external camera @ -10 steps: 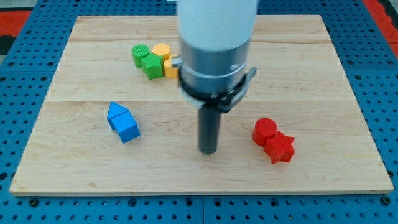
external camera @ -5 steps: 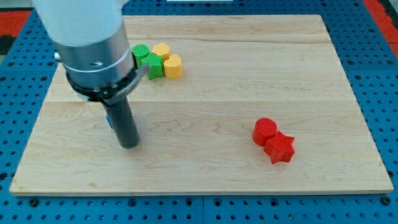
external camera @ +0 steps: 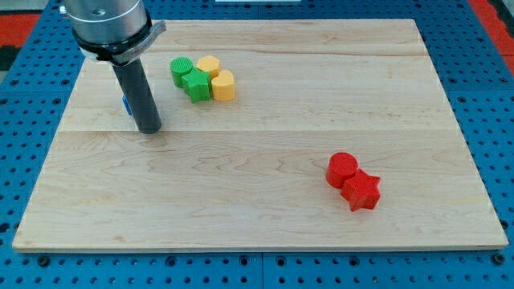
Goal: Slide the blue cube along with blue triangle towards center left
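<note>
My tip point(external camera: 149, 128) rests on the wooden board point(external camera: 265, 160) at the view's left, a little above mid height. The dark rod rises from it toward the view's top left. Only a thin sliver of blue block point(external camera: 126, 104) shows at the rod's left edge. The rod hides the rest, so I cannot make out its shape or tell the blue cube from the blue triangle.
A green cylinder point(external camera: 181, 69), a green block point(external camera: 195, 84) and a yellow hexagon and a yellow heart cluster at the view's top, right of the rod. A red cylinder point(external camera: 343, 168) and a red star point(external camera: 361, 191) lie at the view's lower right.
The rod swept from the board's middle to the left onto the blue blocks, then moved up the view. The blue blocks went up with it and are now almost hidden behind the rod.
</note>
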Motion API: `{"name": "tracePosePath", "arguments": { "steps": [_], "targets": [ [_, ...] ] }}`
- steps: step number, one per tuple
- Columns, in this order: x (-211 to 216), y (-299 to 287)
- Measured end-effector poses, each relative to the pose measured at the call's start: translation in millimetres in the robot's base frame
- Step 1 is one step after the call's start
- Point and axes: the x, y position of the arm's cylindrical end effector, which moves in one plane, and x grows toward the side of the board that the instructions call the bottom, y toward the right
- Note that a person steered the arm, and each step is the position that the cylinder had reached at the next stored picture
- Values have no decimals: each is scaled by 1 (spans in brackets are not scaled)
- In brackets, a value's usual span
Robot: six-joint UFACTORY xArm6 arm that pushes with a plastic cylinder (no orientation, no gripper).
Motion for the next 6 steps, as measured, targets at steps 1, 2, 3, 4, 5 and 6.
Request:
{"name": "tracePosePath", "arguments": {
  "steps": [1,2,3,4,5,6],
  "targets": [
    [-3,0],
    [-1,-1],
    [2,-22],
    [1,-36],
    [-3,-42],
    [-4,-63]
  ]
}}
